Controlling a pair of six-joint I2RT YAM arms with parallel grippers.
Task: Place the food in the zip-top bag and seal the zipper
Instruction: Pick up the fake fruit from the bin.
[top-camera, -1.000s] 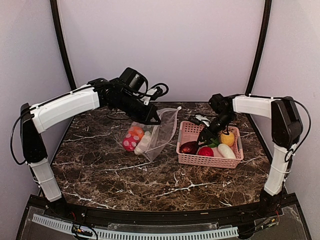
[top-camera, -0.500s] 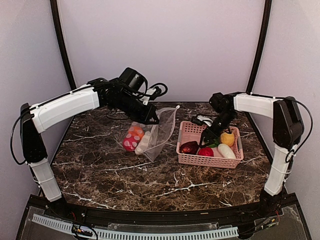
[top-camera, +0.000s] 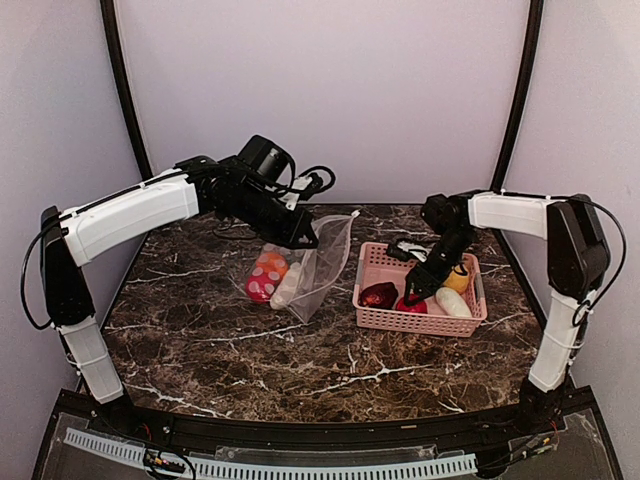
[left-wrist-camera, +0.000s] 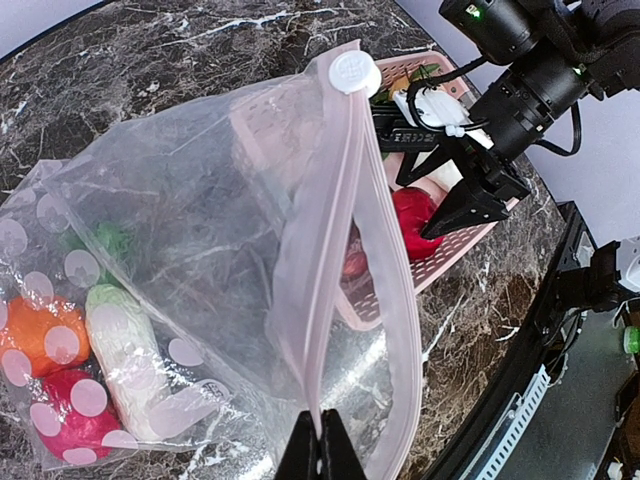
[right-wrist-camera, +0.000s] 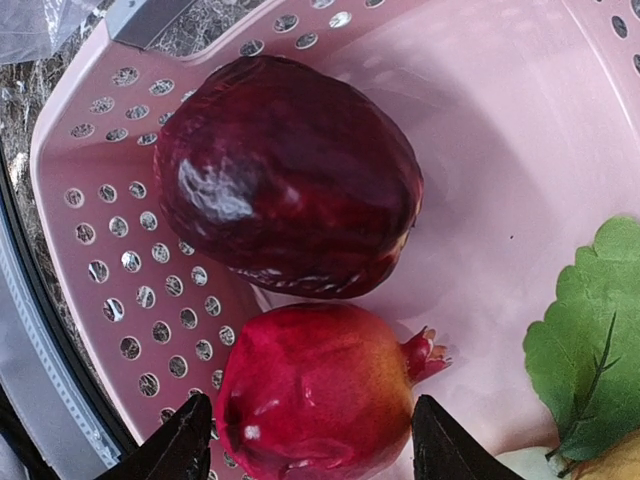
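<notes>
Left claw (left-wrist-camera: 320, 452) is pinched tight on the zipper (left-wrist-camera: 352, 210), holding the clear bag (left-wrist-camera: 190, 220) up mid-table with its mouth gaping toward the right. An orange piece (left-wrist-camera: 35, 335), a white-green one (left-wrist-camera: 125, 350) and a pink one (left-wrist-camera: 65, 425) sit in the bottom of the bag. Right claw (right-wrist-camera: 315, 440) has its jaws spread, straddling the red pomegranate (right-wrist-camera: 310, 385) in the pink basket (right-wrist-camera: 90, 230), just beside the dark maroon fruit (right-wrist-camera: 290, 175). Can't tell if the tips actually touch it.
</notes>
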